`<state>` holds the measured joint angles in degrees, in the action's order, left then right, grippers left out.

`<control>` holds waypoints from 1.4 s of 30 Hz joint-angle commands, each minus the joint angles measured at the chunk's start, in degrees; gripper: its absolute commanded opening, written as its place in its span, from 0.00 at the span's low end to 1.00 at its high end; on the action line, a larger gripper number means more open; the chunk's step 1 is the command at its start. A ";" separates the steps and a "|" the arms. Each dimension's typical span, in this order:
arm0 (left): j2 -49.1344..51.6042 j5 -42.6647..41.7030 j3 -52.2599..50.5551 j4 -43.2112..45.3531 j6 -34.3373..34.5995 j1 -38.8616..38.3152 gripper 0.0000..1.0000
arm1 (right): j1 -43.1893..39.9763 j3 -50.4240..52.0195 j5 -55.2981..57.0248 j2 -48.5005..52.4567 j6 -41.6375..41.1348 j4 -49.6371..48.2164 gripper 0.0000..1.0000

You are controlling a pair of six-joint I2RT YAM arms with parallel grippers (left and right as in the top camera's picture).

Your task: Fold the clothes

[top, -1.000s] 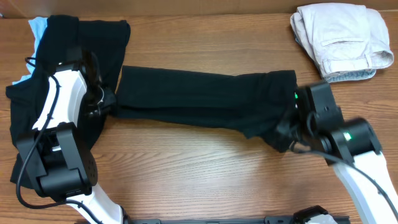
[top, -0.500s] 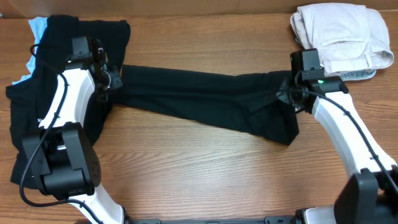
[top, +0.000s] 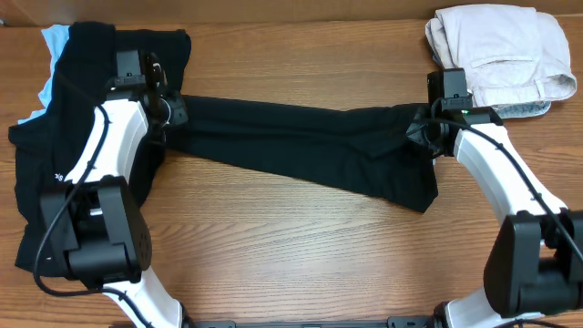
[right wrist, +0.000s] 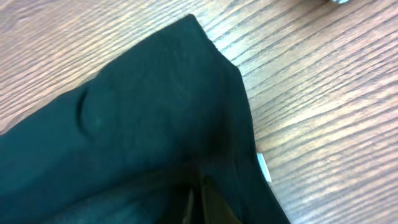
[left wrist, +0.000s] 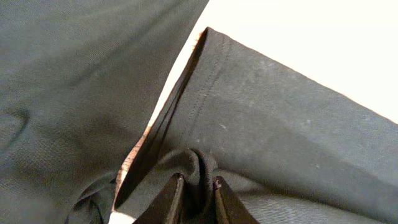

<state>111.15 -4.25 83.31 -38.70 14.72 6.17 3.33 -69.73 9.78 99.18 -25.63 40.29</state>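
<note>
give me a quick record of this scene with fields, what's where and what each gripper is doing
surface: wooden table
stretched item: black garment, a long band spanning between the two grippers
left gripper: starting to open on the garment's left end, a fold between its fingers
right gripper: shut on the garment's right end
left side: black pile, a light blue cloth peeking out at its top-left edge
top right: beige garment, bundled, apart from the black garment
</note>
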 commanded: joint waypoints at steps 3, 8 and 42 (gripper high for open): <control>3.19 0.66 1.20 1.84 -0.59 -0.17 0.69 | -1.55 -1.14 0.26 1.77 0.61 -2.78 0.89; 2.32 2.45 5.03 -2.38 -7.91 0.61 1.00 | -1.57 -7.08 -2.60 -1.33 3.87 3.02 1.00; 16.31 -7.43 10.60 -2.97 -23.98 -2.73 0.94 | 2.12 -21.33 -11.41 -9.49 6.16 24.44 0.96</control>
<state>126.28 -10.20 93.73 -41.91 -7.75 4.78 5.30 -91.33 -1.32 89.80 -19.66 64.75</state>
